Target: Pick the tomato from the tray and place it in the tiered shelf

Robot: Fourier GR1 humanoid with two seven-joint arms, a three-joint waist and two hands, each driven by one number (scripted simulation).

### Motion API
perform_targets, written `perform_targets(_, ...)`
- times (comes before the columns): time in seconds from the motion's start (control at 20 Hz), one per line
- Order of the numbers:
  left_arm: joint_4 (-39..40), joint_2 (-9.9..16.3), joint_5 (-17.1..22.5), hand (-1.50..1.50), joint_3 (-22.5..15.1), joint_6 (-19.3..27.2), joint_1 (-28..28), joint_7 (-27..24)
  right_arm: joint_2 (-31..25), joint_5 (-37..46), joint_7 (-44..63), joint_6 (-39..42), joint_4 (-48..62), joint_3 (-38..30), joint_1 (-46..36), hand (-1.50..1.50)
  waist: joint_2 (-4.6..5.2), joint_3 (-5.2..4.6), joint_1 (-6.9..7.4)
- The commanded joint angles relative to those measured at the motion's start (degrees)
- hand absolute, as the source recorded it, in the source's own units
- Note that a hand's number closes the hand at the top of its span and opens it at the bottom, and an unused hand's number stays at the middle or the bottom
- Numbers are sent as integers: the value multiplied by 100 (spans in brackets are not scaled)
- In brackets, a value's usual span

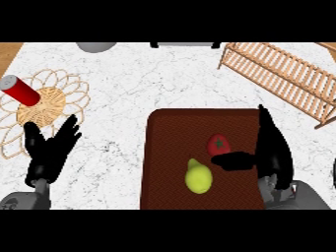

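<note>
White marble tabletop [134, 98] carries a dark red tray [170, 147] holding a tomato [218, 144] and a yellow pear [198, 177] just below it. Over the tray's right edge, the right hand [272, 152] has fingers straight and its thumb reaching beside the tomato, not clamped on it. At lower left rests the left hand [48, 150], fingers spread apart. A wooden shelf [290, 78] lies at upper right, and a red can [19, 90] sits on a woven mat [61, 93].

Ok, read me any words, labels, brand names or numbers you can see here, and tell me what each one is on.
None can be read. The red can lying on the woven mat shows no lettering. The tomato, pear, dark tray and wooden shelf carry no text.
</note>
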Motion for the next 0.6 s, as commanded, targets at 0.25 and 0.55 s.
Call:
perform_targets(0.25, 126, -76, -83, 0, 67, 24, 192, -166, 869, 843, 1323, 658, 529, -139, -69, -150, -9, -1, -117)
perform_targets(0.55, -11, -137, -52, 0, 28, -86, 178, -54, 1460, 1266, 910, 658, 1363, -510, -279, -150, 9, 5, -81)
